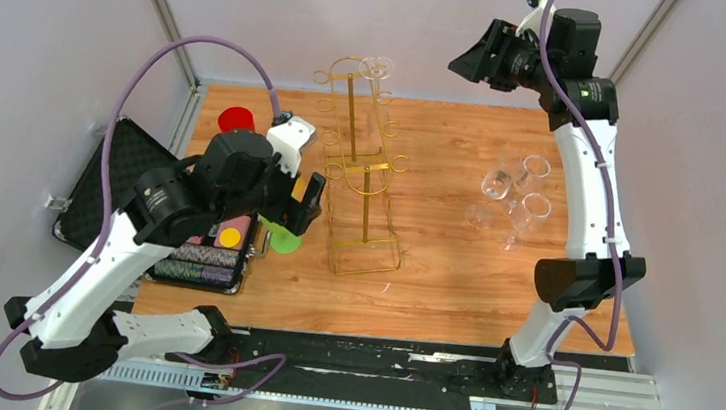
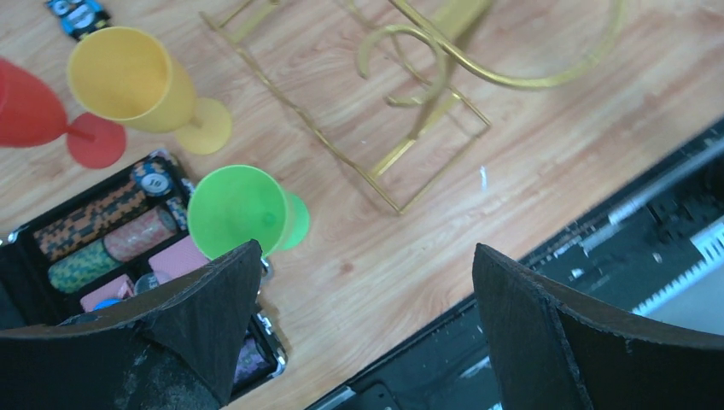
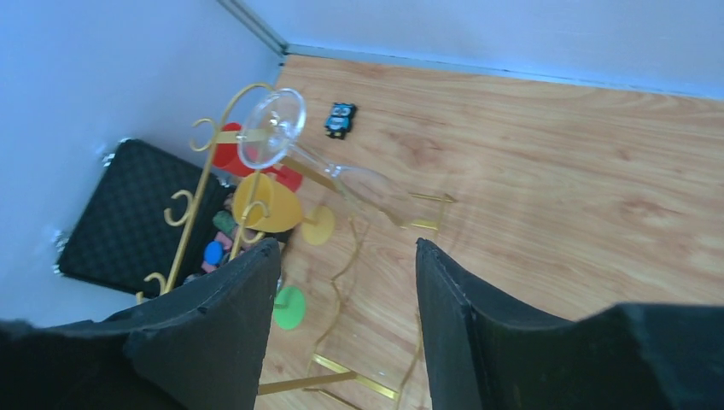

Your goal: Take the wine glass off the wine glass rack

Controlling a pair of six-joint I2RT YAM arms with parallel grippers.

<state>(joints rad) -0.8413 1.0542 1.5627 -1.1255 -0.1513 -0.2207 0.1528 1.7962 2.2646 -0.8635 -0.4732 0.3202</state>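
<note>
The gold wine glass rack (image 1: 351, 123) stands in the middle of the wooden table. A clear wine glass (image 1: 379, 69) hangs upside down from one of its top arms. My right gripper (image 1: 473, 60) hovers high, to the right of the rack's top, apart from the glass. In the right wrist view the wine glass (image 3: 271, 128) on the rack (image 3: 195, 213) lies ahead of the open, empty right gripper (image 3: 344, 248). My left gripper (image 1: 309, 205) is open and empty, left of the rack's base (image 2: 299, 111); the left gripper (image 2: 365, 252) is over bare wood.
Three clear glasses (image 1: 516, 195) rest on the table at the right. An open black case of poker chips (image 1: 130, 183) sits at the left. Green (image 2: 235, 209), yellow (image 2: 128, 77) and red (image 2: 26, 102) plastic cups stand beside it. A small toy (image 3: 341, 120) lies near the back wall.
</note>
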